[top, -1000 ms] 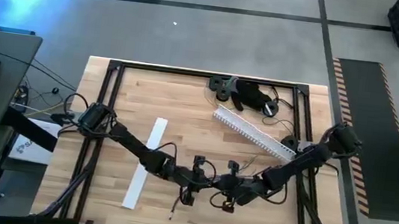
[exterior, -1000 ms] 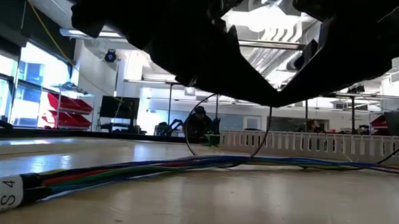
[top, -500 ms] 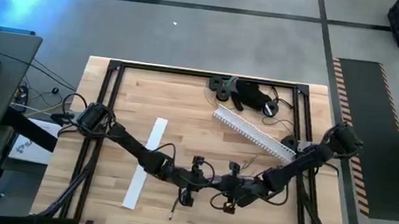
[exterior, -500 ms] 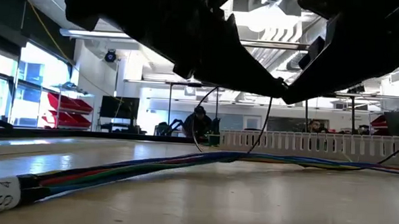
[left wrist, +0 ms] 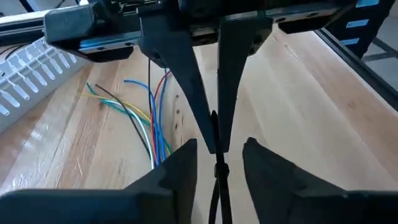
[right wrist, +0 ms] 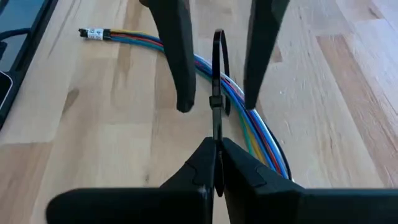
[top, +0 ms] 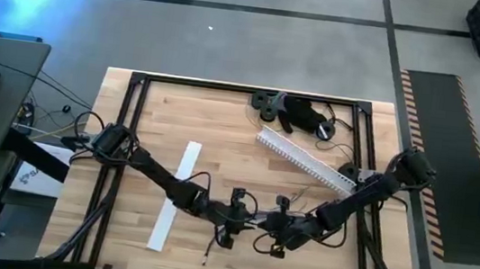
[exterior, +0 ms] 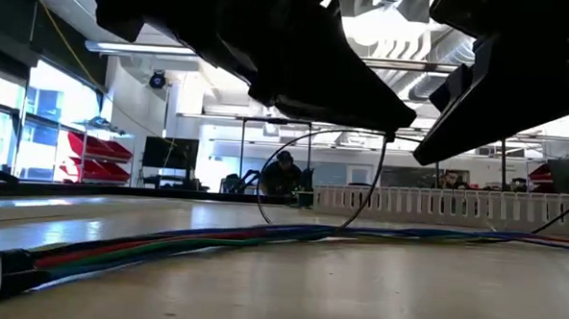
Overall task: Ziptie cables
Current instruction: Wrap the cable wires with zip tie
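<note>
The cables (right wrist: pixel 252 127), a slim bundle of coloured wires, lie on the wood near the table's front (exterior: pixel 165 246). Their loose ends fan out (left wrist: pixel 152 118). A black zip tie (right wrist: pixel 216 68) stands as a thin loop (exterior: pixel 312 180) over the bundle. Whether the bundle runs through the loop, I cannot tell. My right gripper (right wrist: pixel 216 144) (top: pixel 277 225) is shut on the tie. My left gripper (left wrist: pixel 219 146) (top: pixel 235 215) is open. Its fingers stand on either side of the tie's loop, apart from it. My right gripper pinches the zip tie's strap (right wrist: pixel 216 127) between its two fingers, just beside the tie's head. The fingers come slanting down from the table's right. The loop hangs beyond the fingertips, and its lowest part (exterior: pixel 344 225) reaches the cables on the table.
A white comb-toothed rail (top: pixel 305 160) lies slantwise at the back right. A flat white strip (top: pixel 174 195) lies under the left arm. Black parts (top: pixel 297 114) sit at the far edge. A black frame (top: pixel 138 78) runs round the table.
In the low view the two grippers have drawn a little apart above the cables. The bundle's labelled near end has slid a short way toward the table's left.
</note>
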You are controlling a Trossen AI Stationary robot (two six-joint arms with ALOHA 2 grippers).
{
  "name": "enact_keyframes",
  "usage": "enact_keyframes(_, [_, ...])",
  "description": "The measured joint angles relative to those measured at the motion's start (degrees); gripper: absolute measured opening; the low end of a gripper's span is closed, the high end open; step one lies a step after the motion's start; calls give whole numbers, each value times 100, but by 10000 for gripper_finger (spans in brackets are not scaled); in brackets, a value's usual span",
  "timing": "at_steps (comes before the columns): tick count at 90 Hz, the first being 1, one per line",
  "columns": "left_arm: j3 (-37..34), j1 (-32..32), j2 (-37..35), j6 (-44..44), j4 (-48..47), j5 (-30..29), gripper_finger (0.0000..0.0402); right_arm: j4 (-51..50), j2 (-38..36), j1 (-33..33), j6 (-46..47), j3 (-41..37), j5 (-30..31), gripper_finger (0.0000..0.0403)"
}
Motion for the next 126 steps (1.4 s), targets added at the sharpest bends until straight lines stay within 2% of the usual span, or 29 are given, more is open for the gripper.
enact_keyframes(22, [0, 9, 4, 35, -127, -66, 112, 17, 0, 0, 0, 0, 20, 0])
enact_keyframes(56, [0, -9, 7, -13, -184, -211, 13, 35, 0, -4, 2, 0, 59, 0])
enact_keyframes(75, [0, -127, -28, -7, -351, -428, 4, -184, -2, 90, 219, 2, 78, 0])
enact_keyframes(93, [1, -263, -236, -79, -881, -807, 2, -1082, -4, 625, 1084, 9, 313, 0])
enact_keyframes(108, [0, -275, -267, -98, -912, -716, 1, -1839, -9, 1311, 2129, 9, 432, 0])
enact_keyframes(126, [0, -243, -254, -110, -912, -573, 0, -2727, -9, 2318, 3888, 9, 303, 0])
